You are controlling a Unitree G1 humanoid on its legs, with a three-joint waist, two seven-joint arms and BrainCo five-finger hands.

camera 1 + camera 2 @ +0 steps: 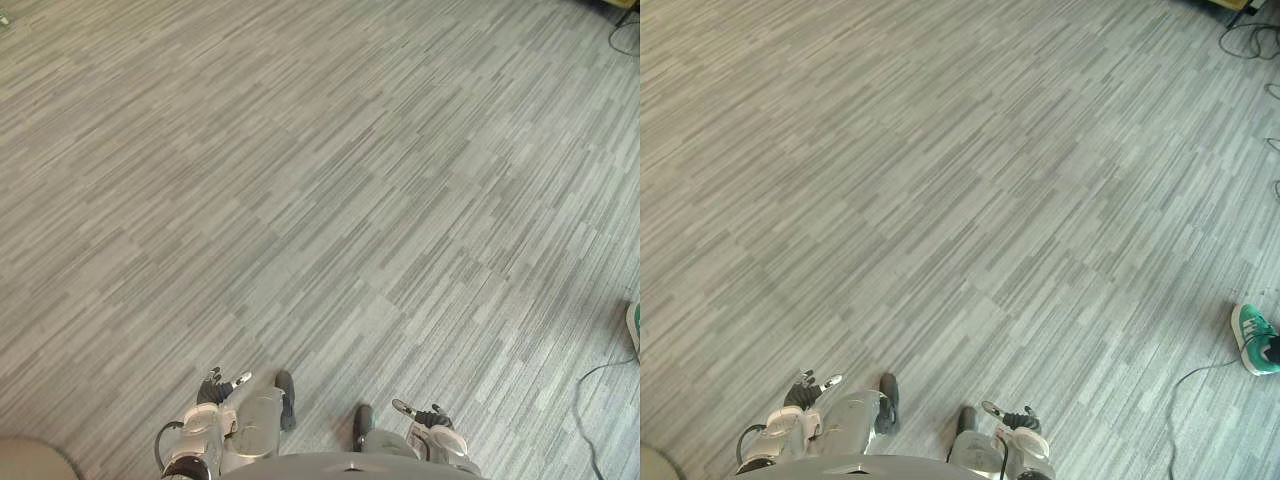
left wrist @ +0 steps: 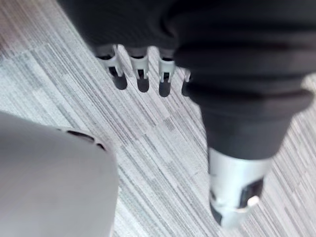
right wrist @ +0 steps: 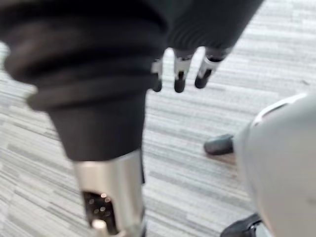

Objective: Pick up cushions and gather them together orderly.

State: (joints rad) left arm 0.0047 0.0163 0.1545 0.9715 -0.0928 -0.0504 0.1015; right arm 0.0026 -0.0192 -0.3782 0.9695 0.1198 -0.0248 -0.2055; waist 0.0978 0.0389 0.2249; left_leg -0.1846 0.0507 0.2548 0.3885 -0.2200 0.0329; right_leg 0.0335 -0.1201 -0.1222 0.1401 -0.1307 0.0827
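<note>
Both hands hang low over grey striped carpet floor [image 1: 320, 200], nothing in either. Left hand [image 1: 213, 388]: in its wrist view the fingers [image 2: 140, 74] are straight and relaxed, released, dark tips pointing at the carpet with clear floor under them; the thumb [image 2: 232, 197] stands apart from the row, also free. Right hand [image 1: 432, 415]: same state, fingers [image 3: 180, 74] loose and uncurled, grasping nothing, thumb [image 3: 111, 197] out to the side, striped carpet past the tips. Neither hand touches the floor. A beige rounded shape [image 1: 30, 462] sits on the carpet at the outer side of the left fingers, well apart from them and cut off by the frame edge; it may be a cushion, cannot tell. Out past the right fingers, well apart, a green and white shoe [image 1: 1255, 340] of a person rests on the carpet. Far ahead of the right fingertips, at the far side of the floor, loose dark cables [image 1: 1250, 40] lie on the carpet.
</note>
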